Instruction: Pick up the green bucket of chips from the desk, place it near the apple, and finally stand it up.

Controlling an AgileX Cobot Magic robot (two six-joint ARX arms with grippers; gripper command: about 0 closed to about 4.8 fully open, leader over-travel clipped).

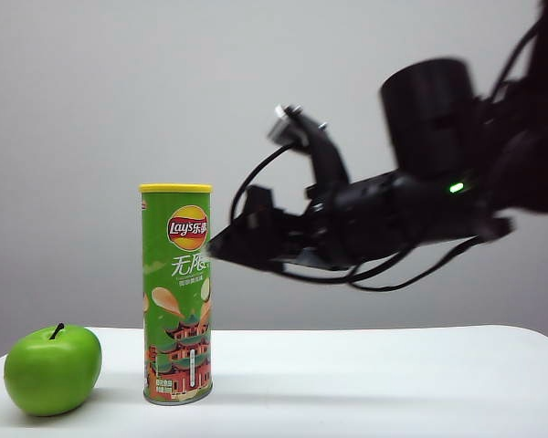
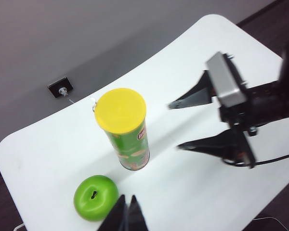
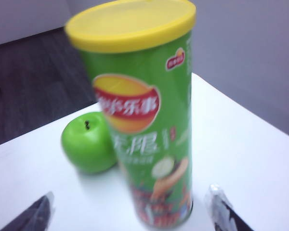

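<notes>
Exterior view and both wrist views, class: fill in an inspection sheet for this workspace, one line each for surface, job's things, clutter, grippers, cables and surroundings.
Surface: the desk is white, smooth, with rounded corners.
Job's things: the green bucket of chips stands upright, yellow lid on top, with a small gap between it and the apple.
Clutter: nothing seen.
Grippers: the right gripper is open, empty, raised beside the can's upper half, clear of it. The left gripper is shut, empty, high above the apple's side of the desk.
Cables: black cables loop under the right arm.
Surroundings: plain grey wall; a dark wall fitting behind the desk; dark floor.
</notes>
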